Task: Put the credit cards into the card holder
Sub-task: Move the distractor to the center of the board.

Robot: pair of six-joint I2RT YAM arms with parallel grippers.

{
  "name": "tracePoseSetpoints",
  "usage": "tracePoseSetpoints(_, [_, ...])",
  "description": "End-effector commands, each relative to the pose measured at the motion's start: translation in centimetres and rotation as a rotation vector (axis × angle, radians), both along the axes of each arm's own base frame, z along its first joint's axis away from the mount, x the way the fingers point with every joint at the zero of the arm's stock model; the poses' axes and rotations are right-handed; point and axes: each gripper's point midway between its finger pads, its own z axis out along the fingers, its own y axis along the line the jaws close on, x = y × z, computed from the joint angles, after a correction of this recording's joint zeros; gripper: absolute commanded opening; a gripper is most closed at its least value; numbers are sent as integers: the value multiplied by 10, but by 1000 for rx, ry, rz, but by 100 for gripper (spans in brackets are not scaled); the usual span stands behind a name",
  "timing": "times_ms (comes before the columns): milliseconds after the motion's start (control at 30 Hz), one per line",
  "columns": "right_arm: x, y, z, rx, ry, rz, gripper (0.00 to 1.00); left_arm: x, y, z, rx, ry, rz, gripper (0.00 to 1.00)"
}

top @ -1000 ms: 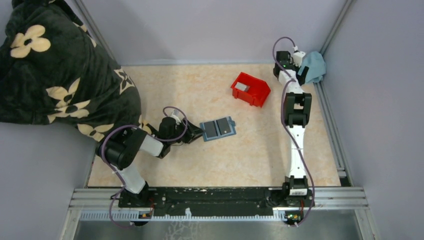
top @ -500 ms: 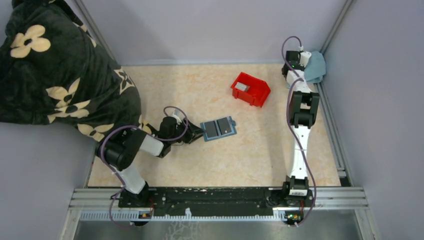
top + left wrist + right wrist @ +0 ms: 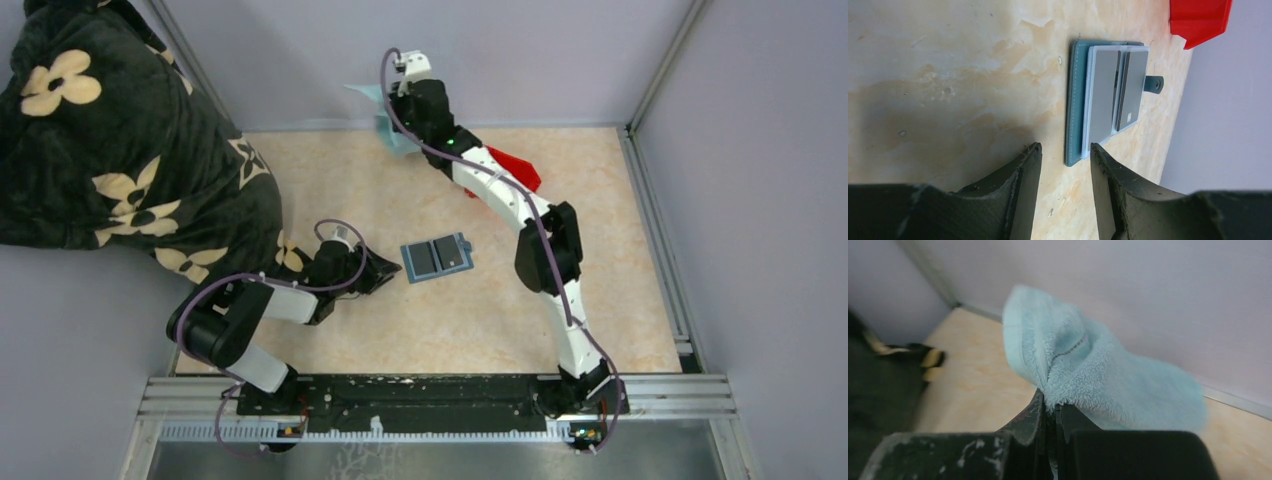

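Observation:
The teal card holder (image 3: 437, 257) lies open on the table, with two grey credit cards (image 3: 424, 259) (image 3: 452, 254) side by side on its inside. In the left wrist view the card holder (image 3: 1075, 100) and the credit cards (image 3: 1103, 95) (image 3: 1132, 90) sit just ahead of my left gripper (image 3: 1065, 150). That left gripper (image 3: 385, 272) is open and empty, low by the holder's left edge. My right gripper (image 3: 395, 128) is up at the back wall, shut on a light blue cloth (image 3: 368, 93). The cloth (image 3: 1088, 365) bunches out of the right gripper (image 3: 1050, 407).
A red bin (image 3: 515, 165) stands at the back, partly hidden behind the right arm; its corner (image 3: 1200, 20) shows in the left wrist view. A dark floral blanket (image 3: 100, 130) covers the left side. Walls enclose the table.
The right gripper shut on the cloth in the back right corner and swung it left along the back wall. The left arm shifted slightly, its gripper still by the holder.

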Motion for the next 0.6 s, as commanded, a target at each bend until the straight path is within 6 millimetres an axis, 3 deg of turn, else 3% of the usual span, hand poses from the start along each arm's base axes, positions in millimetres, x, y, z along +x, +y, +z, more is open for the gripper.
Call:
tracePoseSetpoints(0, [-5, 17, 19, 75, 18, 130, 17, -41, 42, -66, 229, 193, 35, 50])
tracePoseSetpoints(67, [-8, 25, -11, 44, 105, 145, 62, -42, 42, -66, 230, 196, 34, 50])
tracePoseSetpoints(133, [-11, 21, -34, -9, 150, 112, 96, -42, 41, -67, 229, 199, 28, 51])
tracePoseSetpoints(200, [-18, 10, -53, -67, 166, 68, 99, -44, 41, -68, 229, 204, 23, 51])
tracePoseSetpoints(267, [-25, -5, -53, -87, 146, 26, 99, -44, 41, -69, 231, 207, 22, 51])
tracePoseSetpoints(433, [-63, -44, -25, -99, 84, -26, 99, -41, 44, -68, 247, 204, 43, 51])
tracePoseSetpoints(567, [-105, -71, -29, -123, 106, -47, 99, -35, 46, -60, 256, 187, 62, 51])
